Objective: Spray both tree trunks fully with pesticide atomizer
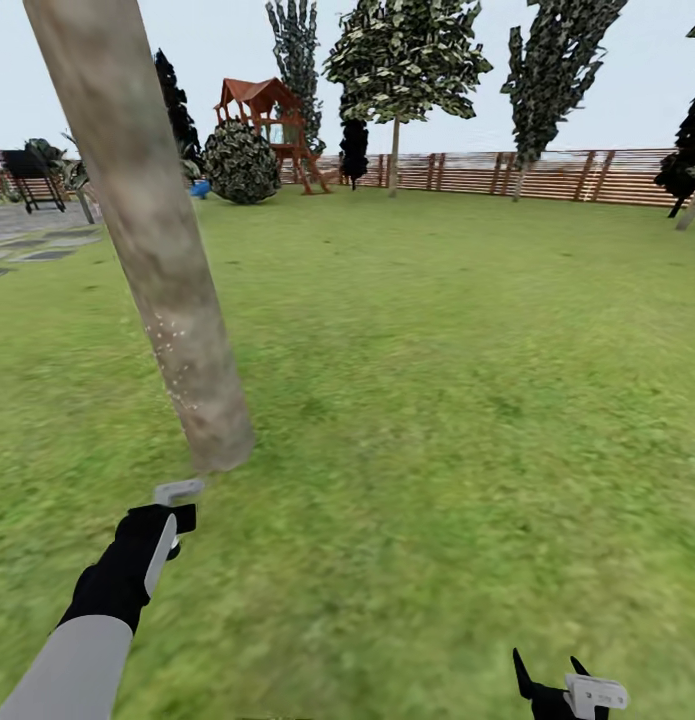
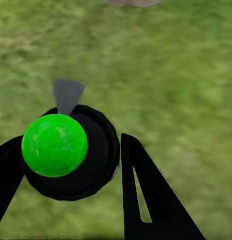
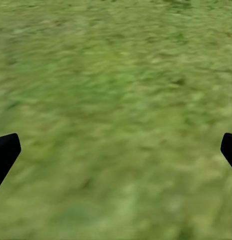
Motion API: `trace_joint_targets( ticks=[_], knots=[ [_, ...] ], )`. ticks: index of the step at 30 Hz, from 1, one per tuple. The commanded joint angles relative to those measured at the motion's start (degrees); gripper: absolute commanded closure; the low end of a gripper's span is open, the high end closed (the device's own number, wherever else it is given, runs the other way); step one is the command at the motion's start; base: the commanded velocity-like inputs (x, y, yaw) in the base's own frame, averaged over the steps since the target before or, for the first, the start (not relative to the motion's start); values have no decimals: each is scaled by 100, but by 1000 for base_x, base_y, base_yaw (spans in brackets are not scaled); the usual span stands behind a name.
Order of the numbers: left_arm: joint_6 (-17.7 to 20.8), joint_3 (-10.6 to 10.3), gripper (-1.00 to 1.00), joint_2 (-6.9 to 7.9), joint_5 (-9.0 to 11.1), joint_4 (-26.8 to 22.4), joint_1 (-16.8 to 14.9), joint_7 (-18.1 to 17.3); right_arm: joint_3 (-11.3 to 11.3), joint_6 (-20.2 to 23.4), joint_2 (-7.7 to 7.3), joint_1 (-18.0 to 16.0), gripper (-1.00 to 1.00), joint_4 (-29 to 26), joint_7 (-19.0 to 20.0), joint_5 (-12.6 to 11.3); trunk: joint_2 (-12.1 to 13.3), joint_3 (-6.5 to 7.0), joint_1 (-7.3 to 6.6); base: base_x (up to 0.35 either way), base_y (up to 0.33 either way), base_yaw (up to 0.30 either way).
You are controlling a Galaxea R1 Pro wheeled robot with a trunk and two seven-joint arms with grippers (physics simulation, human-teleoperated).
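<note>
The left arm (image 1: 107, 590) reached forward, its gripper (image 2: 70, 165) clamped on the atomizer (image 2: 70, 157) near the trunk (image 1: 152, 250). The right gripper (image 3: 116, 150) hung low, jaws wide over grass (image 3: 116, 75).

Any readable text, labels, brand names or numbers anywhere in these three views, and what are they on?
None readable.
The black bottle with a bright green round top in the left gripper: no label legible.
The pale mottled tree trunk, brown slatted wooden fence and red-roofed wooden play tower: no writing or signs.

Pale grey-brown mottled tree trunk (image 1: 157, 250) (white speckles low down), green grass (image 1: 467, 400), brown slatted fence (image 1: 547, 172)
</note>
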Motion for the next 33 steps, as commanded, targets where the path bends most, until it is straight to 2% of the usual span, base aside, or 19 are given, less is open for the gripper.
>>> trace_joint_targets(
  ticks=[1, 5, 15, 33],
  knots=[
    [-1, 47, 100, 11, 1, 0, 0, 5, 0, 0, 0, 0, -100, 0, 0, 1, 0, 0, 0, 0, -277, 279],
    [-7, 170, 100, -3, 7, 0, 0, 5, 0, 0, 0, 0, -100, 0, 0, 0, 0, 0, 0, 0, -277, 279],
    [-9, 184, 100, -27, 0, 0, 0, -3, 3, 0, 0, 0, -100, 0, 0, 4, 0, 0, 0, 3, -277, 268],
    [-9, 178, 100, -19, 11, 0, 78, -20, 1, 0, 0, 0, -100, 0, 2, 4, 0, 0, 0, 199, -217, 24]
  ],
)
